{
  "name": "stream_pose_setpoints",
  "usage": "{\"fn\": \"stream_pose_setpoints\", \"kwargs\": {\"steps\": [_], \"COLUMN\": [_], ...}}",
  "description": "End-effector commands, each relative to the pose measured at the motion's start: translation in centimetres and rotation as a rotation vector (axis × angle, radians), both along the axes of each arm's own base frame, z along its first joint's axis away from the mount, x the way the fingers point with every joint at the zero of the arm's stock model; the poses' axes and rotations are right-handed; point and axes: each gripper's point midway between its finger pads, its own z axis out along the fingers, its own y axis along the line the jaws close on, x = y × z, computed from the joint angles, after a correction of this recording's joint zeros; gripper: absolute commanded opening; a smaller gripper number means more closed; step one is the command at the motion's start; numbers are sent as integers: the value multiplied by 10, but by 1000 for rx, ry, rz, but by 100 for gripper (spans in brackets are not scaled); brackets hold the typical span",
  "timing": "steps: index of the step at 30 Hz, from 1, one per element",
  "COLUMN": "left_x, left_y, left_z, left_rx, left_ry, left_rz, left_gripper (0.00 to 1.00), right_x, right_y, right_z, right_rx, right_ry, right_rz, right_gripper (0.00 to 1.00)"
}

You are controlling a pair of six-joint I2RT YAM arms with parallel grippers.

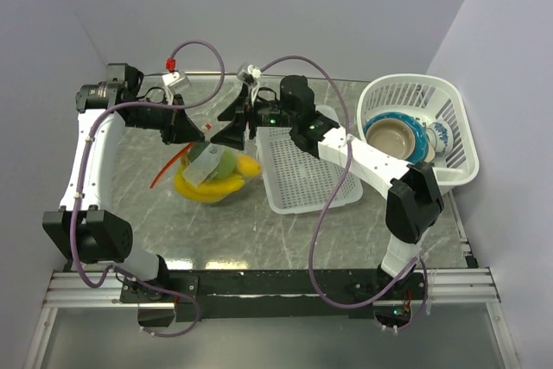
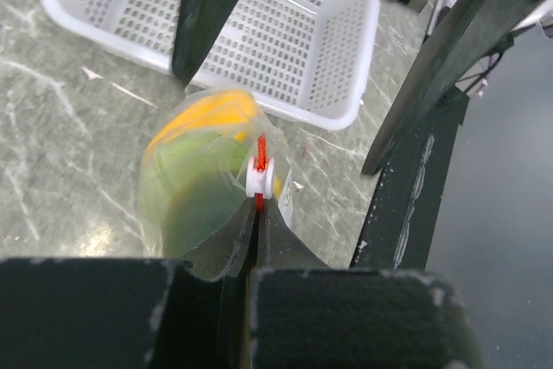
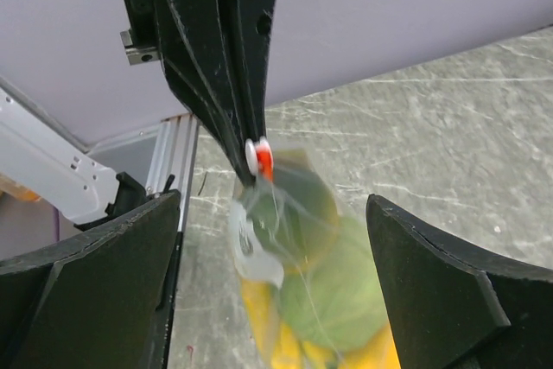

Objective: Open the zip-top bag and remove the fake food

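Observation:
The clear zip-top bag (image 1: pixel 210 172) hangs below my left gripper (image 1: pixel 203 134), which is shut on its orange-red zip strip (image 2: pixel 260 155) by the white slider. Inside it show the fake food: a green leafy ball (image 3: pixel 359 287), yellow banana pieces (image 1: pixel 216 189) and something orange (image 2: pixel 213 114). The bag's bottom hangs well clear of the table. My right gripper (image 1: pixel 232 125) is open, close to the right of the left gripper, its jaws wide on either side of the bag (image 3: pixel 302 257) without touching it.
A white slotted tray (image 1: pixel 302 170) lies right of the bag. A white round basket (image 1: pixel 449 131) at the far right holds blue and tan bowls (image 1: pixel 396 136). The table's near edge is a metal rail (image 1: pixel 259 287).

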Motion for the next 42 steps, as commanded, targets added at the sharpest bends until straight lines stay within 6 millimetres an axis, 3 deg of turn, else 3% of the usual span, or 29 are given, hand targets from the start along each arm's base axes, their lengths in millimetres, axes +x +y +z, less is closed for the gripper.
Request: {"fn": "stream_pose_setpoints", "kwargs": {"steps": [1, 6, 9, 10, 12, 13, 15, 23, 26, 29, 30, 32, 33, 34, 35, 37, 39, 42], "left_x": [-24, -29, -29, -29, -29, -29, -28, -24, -23, -23, -22, -22, -20, -20, -19, -16, -11, -11], "left_y": [-14, -22, -22, -22, -22, -22, -21, -19, -19, -18, -18, -17, -18, -19, -20, -24, -25, -28], "left_z": [35, 40, 41, 40, 42, 43, 42, 34, 34, 34, 32, 30, 32, 34, 36, 48, 59, 65], "left_rx": [-50, -59, -58, -58, -55, -51, -42, -25, -24, -20, -14, -13, -18, -31, -42, -78, -102, -134], "left_ry": [-91, -95, -99, -96, -104, -114, -118, -101, -106, -109, -107, -104, -118, -105, -103, -130, -184, -184], "left_rz": [-60, -88, -88, -88, -87, -87, -84, -78, -77, -73, -72, -66, -63, -54, -48, -38, -33, -31], "left_gripper": [5, 5, 5, 4, 4, 4, 3, 2, 1, 1, 1, 2, 7, 37, 54, 75, 85, 86], "right_x": [-1, -7, -9, -8, -5, -8, -11, -17, -17, -16, -15, -15, -15, -15, -15, -15, -17, -19], "right_y": [10, 17, 18, 18, 18, 18, 16, 7, 4, 2, 1, 0, -1, -1, -2, -3, -2, -4], "right_z": [17, 15, 8, 3, -2, -6, -13, -11, -10, -10, -9, -7, -7, -4, -3, -1, -2, 0], "right_rx": [40, 30, 16, 7, -21, -32, -45, -53, -53, -58, -59, -61, -62, -58, -56, -56, -60, -60], "right_ry": [-72, -61, -41, -29, 4, 2, 10, -13, -20, -22, -22, -32, -36, -43, -44, -45, -42, -45], "right_rz": [31, 64, 81, 83, 75, 92, 96, 86, 77, 69, 61, 52, 48, 48, 44, 45, 51, 54], "right_gripper": [96, 94, 79, 66, 51, 52, 64, 60, 45, 19, 5, 0, 0, 0, 0, 0, 0, 0]}}
